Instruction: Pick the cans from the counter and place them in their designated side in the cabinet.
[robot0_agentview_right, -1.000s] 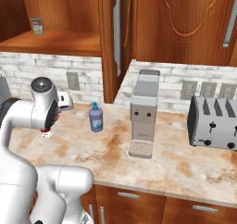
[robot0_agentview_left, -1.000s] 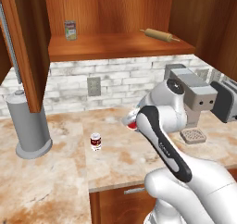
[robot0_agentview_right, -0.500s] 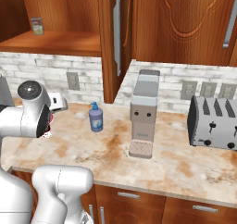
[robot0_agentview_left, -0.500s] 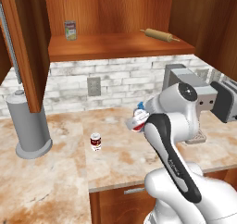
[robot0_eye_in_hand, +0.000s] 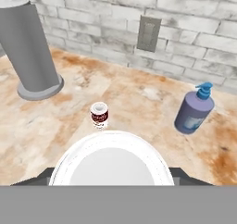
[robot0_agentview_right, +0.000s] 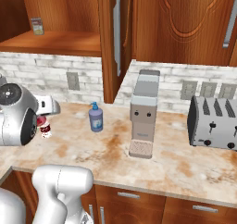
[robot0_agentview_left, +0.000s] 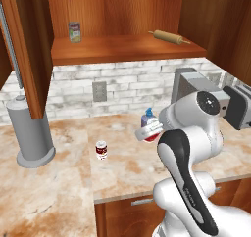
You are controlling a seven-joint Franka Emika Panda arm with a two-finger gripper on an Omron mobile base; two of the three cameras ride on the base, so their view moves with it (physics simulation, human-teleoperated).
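the claw (robot0_agentview_left: 150,132) hangs raised above the surface (robot0_agentview_left: 122,167), clenched on the bright red can (robot0_agentview_left: 150,133), which shows in the left base view as a silver lid over a red body just in front of the arm's white wrist. the hand view gives the same can from above: its broad silver top (robot0_eye_in_hand: 111,163) sits at the bottom between dark finger tips (robot0_eye_in_hand: 41,177) that barely peek out at either side.

the dark red can (robot0_agentview_left: 101,149) stands upright on the surface, below and beyond the claw, well apart from it. the right base view shows it partly hidden behind the arm's round joint, as a red and white scrap (robot0_agentview_right: 44,128); the hand view shows it whole (robot0_eye_in_hand: 99,115), straight ahead of the held can.

the blue soap bottle (robot0_eye_in_hand: 193,109) stands ahead of the claw and off to one side, near the brick wall; in the left base view only its top (robot0_agentview_left: 148,116) peeps over the claw. a grey cylinder (robot0_agentview_left: 33,135) stands far off on the other side.

the cabinet (robot0_agentview_left: 117,20) is up above the claw, its shelf carrying a pale-labelled can (robot0_agentview_left: 74,32) and a rolling pin (robot0_agentview_left: 166,36). the right base view adds a coffee machine (robot0_agentview_right: 144,121) and a toaster (robot0_agentview_right: 214,121), away to the claw's far side.
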